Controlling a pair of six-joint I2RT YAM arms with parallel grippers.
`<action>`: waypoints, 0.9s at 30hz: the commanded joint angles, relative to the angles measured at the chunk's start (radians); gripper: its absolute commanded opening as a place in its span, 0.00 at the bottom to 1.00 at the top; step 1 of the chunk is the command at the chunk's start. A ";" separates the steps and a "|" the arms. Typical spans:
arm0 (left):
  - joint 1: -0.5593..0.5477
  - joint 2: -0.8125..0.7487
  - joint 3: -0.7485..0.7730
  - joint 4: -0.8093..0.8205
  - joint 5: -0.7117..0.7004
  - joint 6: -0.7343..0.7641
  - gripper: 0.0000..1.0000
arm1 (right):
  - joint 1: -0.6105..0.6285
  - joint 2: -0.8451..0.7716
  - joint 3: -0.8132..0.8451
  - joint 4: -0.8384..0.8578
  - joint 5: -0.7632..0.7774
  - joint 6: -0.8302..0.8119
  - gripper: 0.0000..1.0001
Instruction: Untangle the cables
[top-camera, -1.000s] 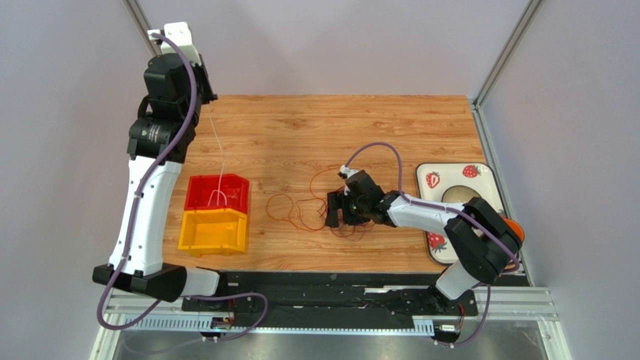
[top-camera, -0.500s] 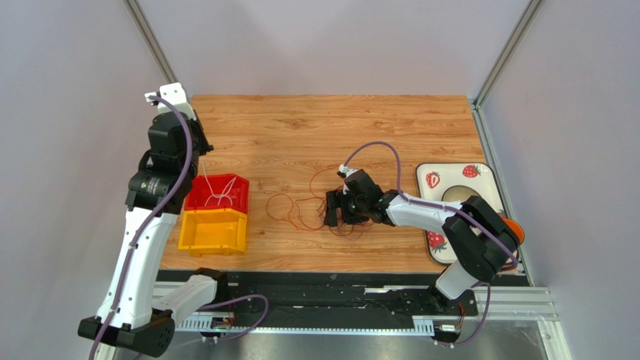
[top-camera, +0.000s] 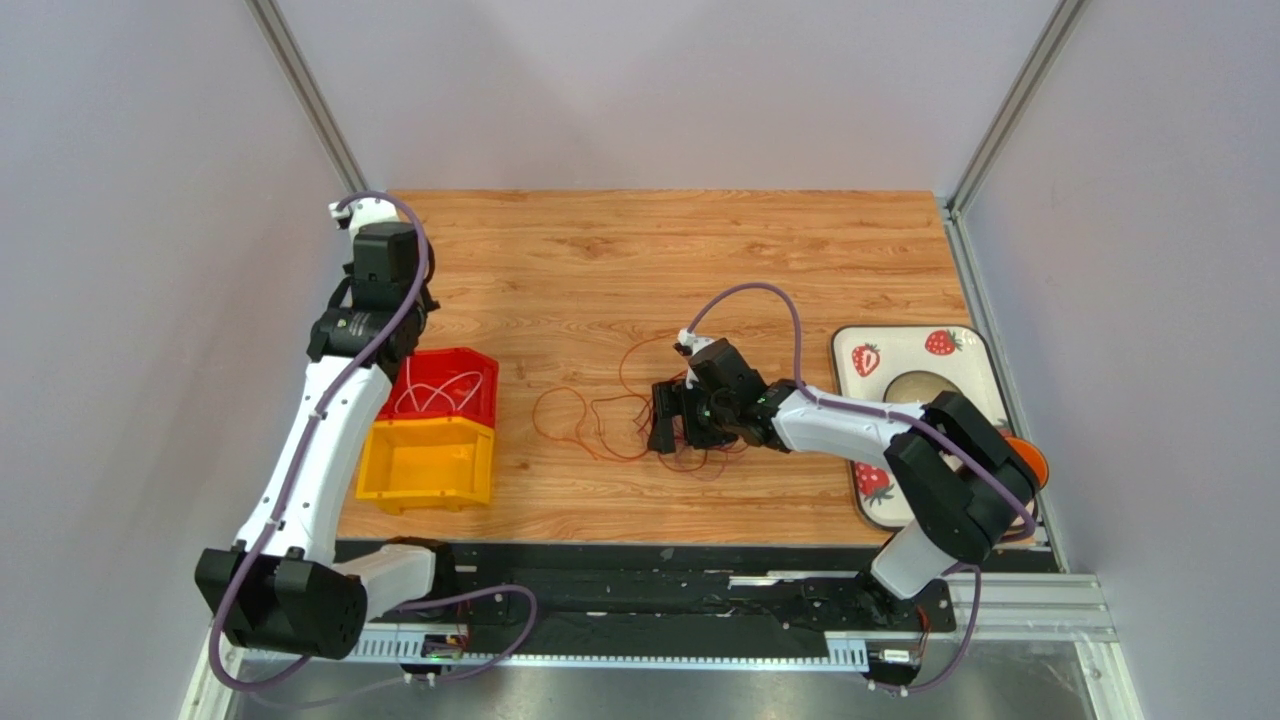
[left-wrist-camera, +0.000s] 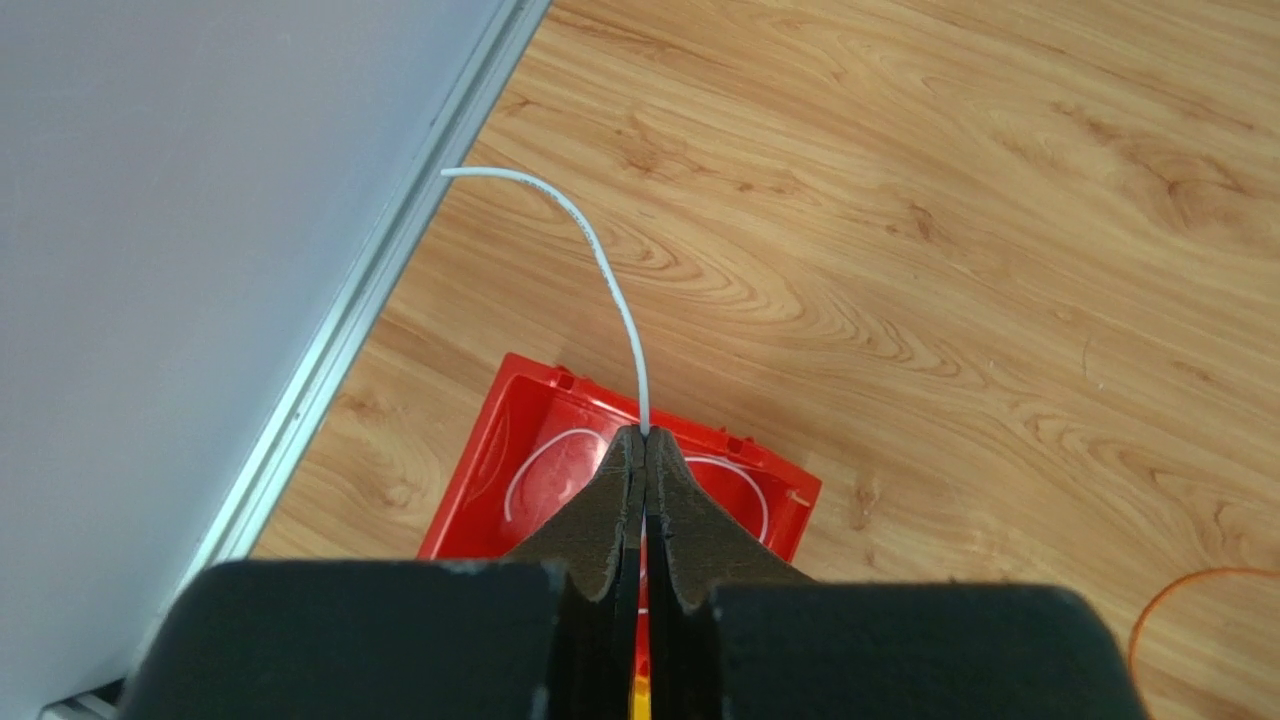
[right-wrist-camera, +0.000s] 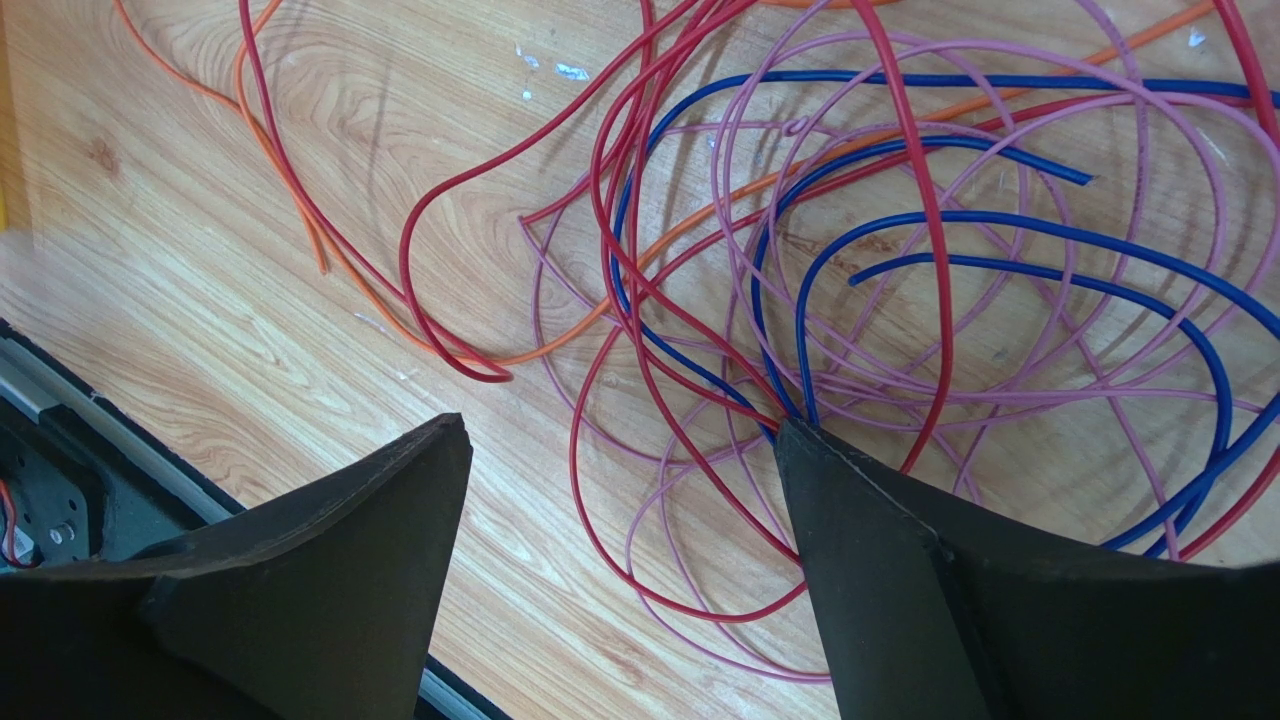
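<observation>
Nearest the arms' bases, at 8 o'clock from the table's (top-camera: 601, 255) middle, sat a yellow bin (top-camera: 428, 465). Just toward 6 o'clock from the middle lay the cables (right-wrist-camera: 842, 255): red, blue, pink and orange strands looped through one another in a loose heap, with an orange strand trailing off toward 9 o'clock. The right gripper (right-wrist-camera: 619, 435) hung low over that heap with its jaws spread wide and nothing between them. One finger was over the loops and the other over bare wood, which looked like a stance for pinching out a single strand. At 3 o'clock from it a strawberry plate (top-camera: 917, 360) sat at the table's edge.

Farther back, touching the yellow bin's far side, stood a red bin (left-wrist-camera: 489, 458) with white coils in its bottom. Above it the left gripper (left-wrist-camera: 646, 450) had its jaws pressed tight on a white wire (left-wrist-camera: 613, 300). In the wrist view the wire's free end arched away toward 11 o'clock. Holding it over that bin probably served to lay the freed wire down apart from the others.
</observation>
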 joint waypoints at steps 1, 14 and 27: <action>0.037 0.021 -0.006 0.058 0.021 -0.064 0.00 | 0.002 0.048 0.004 -0.004 0.002 -0.019 0.84; 0.051 0.073 -0.159 0.024 0.041 -0.312 0.00 | 0.003 0.048 0.004 -0.001 -0.003 -0.019 0.84; 0.054 0.219 -0.261 0.041 0.185 -0.522 0.00 | 0.003 0.044 -0.002 0.001 -0.001 -0.019 0.84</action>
